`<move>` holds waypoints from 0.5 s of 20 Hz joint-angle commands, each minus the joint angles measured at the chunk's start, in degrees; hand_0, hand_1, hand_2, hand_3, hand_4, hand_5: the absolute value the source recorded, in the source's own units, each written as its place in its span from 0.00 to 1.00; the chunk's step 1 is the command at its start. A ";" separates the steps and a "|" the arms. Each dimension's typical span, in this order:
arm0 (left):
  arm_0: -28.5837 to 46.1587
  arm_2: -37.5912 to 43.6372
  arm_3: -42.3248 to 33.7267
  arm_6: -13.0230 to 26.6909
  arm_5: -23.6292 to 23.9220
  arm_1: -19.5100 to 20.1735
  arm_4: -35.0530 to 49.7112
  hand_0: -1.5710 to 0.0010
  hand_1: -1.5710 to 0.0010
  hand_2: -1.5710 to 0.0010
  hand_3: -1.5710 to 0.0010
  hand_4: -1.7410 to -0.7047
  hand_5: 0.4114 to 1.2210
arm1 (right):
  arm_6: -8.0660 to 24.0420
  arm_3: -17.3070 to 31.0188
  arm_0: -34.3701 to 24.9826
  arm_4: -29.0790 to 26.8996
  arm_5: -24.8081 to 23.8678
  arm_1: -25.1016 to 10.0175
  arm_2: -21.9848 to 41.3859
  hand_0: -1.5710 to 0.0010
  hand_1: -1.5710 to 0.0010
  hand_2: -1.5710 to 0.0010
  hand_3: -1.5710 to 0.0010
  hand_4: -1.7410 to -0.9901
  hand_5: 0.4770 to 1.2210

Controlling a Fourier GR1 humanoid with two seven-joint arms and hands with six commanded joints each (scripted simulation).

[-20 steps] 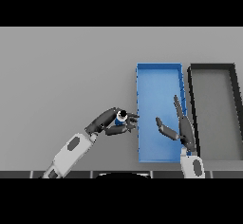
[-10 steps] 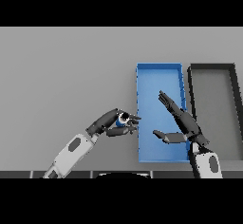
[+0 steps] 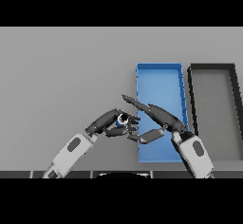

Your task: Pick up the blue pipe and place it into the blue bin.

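Blue pipe (image 3: pixel 121 120), only a small bit of it showing, sits pinched in the left hand (image 3: pixel 110 124), whose fingers and thumb are curled round it. That hand is held just outside the blue bin's (image 3: pixel 159 67) left wall, down near the bin's near end, with the white and grey arm running off toward the lower left. The pipe is not inside the bin; it is just beside the left rim, and whether it hangs clear of the table I cannot tell.

From the lower right comes the right hand (image 3: pixel 154 115), reaching across the near part of the blue bin and past its left wall. Its fingers are straight and stretched out, the tips pointing away from the bin just above the left hand, and its thumb lies lower, close to the left hand's fingertips. It holds nothing.

Beside the blue bin's right wall stands a black bin (image 3: pixel 235 99) of much the same shape, both on the grey table (image 3: pixel 61 76).
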 commanded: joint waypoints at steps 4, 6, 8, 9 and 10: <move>-0.81 0.48 1.77 -0.43 -1.28 -0.60 0.91 0.00 0.00 0.00 0.02 0.00 1.00 | 2.75 2.46 -4.78 -0.16 0.68 2.33 2.15 1.00 1.00 1.00 1.00 0.68 0.07; -0.81 0.65 1.80 -0.36 -1.20 -0.19 0.44 0.00 0.00 0.00 0.02 0.00 1.00 | 3.59 4.50 -7.22 0.75 0.74 4.37 3.41 1.00 1.00 1.00 1.00 0.69 0.06; -0.35 0.22 0.87 -1.17 -1.38 0.76 -0.55 0.00 0.00 0.00 0.02 0.00 1.00 | 2.89 6.38 -9.32 0.24 1.58 5.24 3.26 1.00 1.00 1.00 1.00 0.70 0.04; -0.84 0.72 1.16 -0.22 -1.88 0.78 0.37 0.00 0.00 0.00 0.02 0.00 1.00 | 2.83 7.67 -10.52 0.20 1.95 5.97 3.37 1.00 0.99 0.98 1.00 0.69 0.04; -1.08 1.29 1.58 -0.20 -2.59 0.68 1.51 0.00 0.00 0.00 0.06 0.00 1.00 | 3.28 8.99 -11.46 0.85 2.12 7.02 4.08 0.97 0.95 0.93 0.97 0.66 0.04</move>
